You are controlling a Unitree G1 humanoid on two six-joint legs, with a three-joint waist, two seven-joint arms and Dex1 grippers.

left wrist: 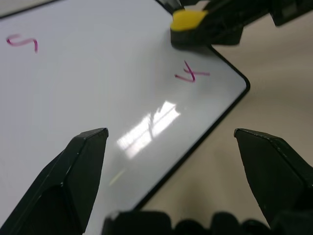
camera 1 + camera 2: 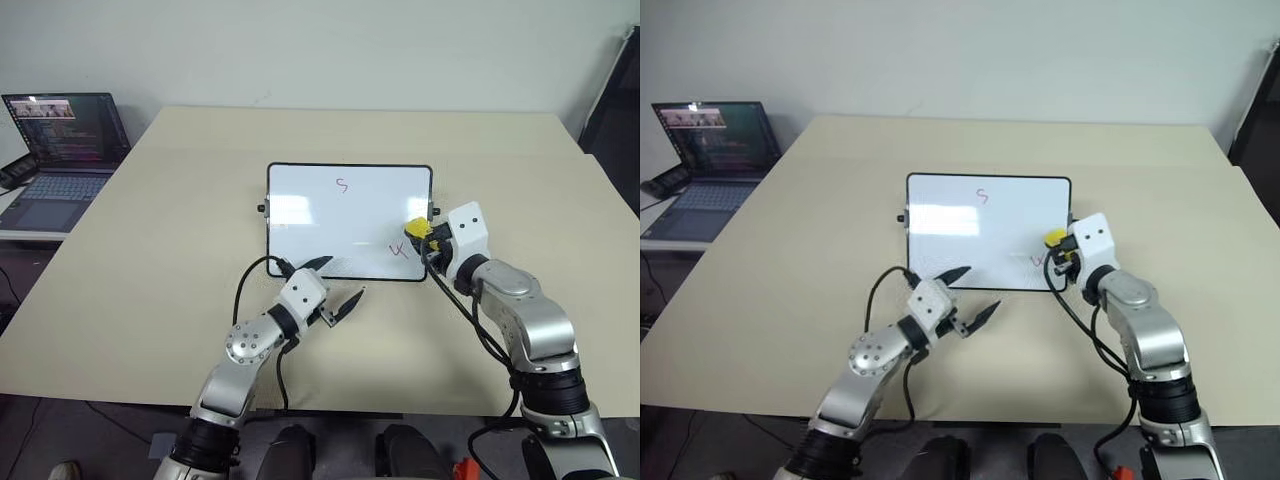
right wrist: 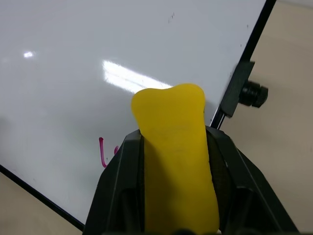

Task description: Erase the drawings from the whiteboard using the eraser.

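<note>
The whiteboard [image 2: 320, 225] lies flat in the middle of the tan table. Two red drawings show on it: an "S" [image 2: 342, 185] near its far edge and a "K" [image 2: 400, 249] in its near right corner. My right gripper [image 3: 173, 142] is shut on the yellow eraser [image 2: 418, 229], which sits at the board's right edge just beyond the K [image 1: 190, 74]. I cannot tell if the eraser [image 3: 171, 127] touches the board. My left gripper [image 2: 342, 278] is open and empty, low over the board's near edge, pointing towards the K.
An open laptop [image 2: 65, 150] stands on a side table to the left of the tan table [image 2: 150, 250]. A black knob [image 3: 254, 93] sticks out of the board's right side next to the eraser. A dark object [image 2: 615, 100] stands at the far right.
</note>
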